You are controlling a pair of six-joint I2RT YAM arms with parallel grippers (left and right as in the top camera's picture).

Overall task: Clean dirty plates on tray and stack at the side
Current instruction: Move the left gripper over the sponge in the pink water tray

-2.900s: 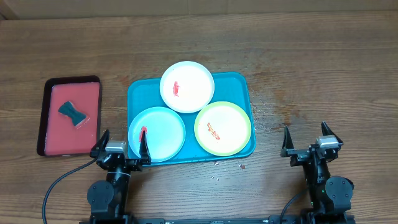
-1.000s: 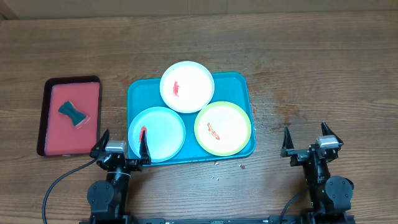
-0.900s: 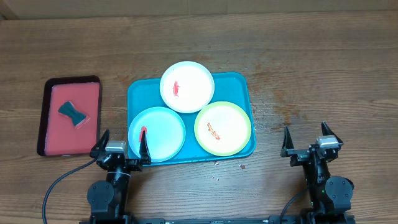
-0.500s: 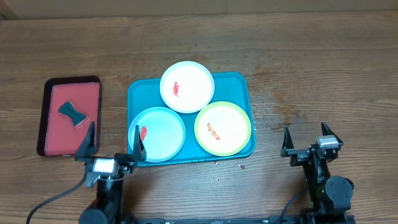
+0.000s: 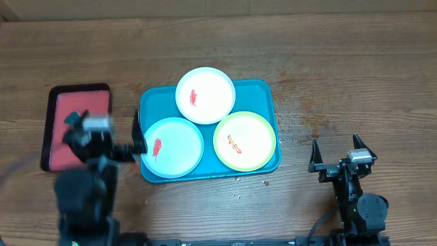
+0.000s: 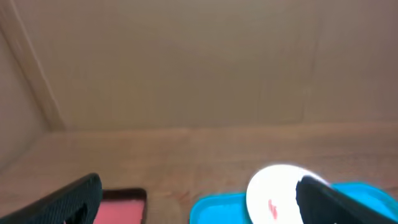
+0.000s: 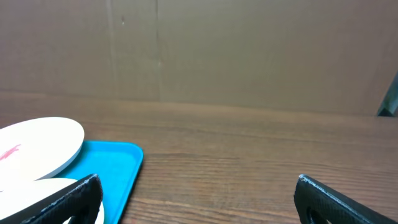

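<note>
The teal tray (image 5: 265,87) holds three plates. The white plate (image 5: 205,96) at the back has a red smear, the light blue plate (image 5: 174,147) at the front left has a red smear, and the yellow-green plate (image 5: 244,141) at the front right has an orange smear. My left gripper (image 5: 104,134) is open and empty, blurred, between the red tray and the teal tray's left edge. My right gripper (image 5: 336,143) is open and empty, right of the teal tray. The left wrist view shows the white plate (image 6: 273,193) and the teal tray (image 6: 217,211). The right wrist view shows the tray's corner (image 7: 115,165) and the white plate (image 7: 37,146).
A smaller red tray (image 5: 61,102) with a dark rim lies left of the teal tray and also shows in the left wrist view (image 6: 121,205). My left arm covers its front part. Small crumbs (image 5: 263,182) lie on the wooden table in front of the teal tray.
My left arm has lifted from its rest spot and swung back and to the left, now over the red tray's front. The dark sponge there is now partly covered. The right arm has not moved.
</note>
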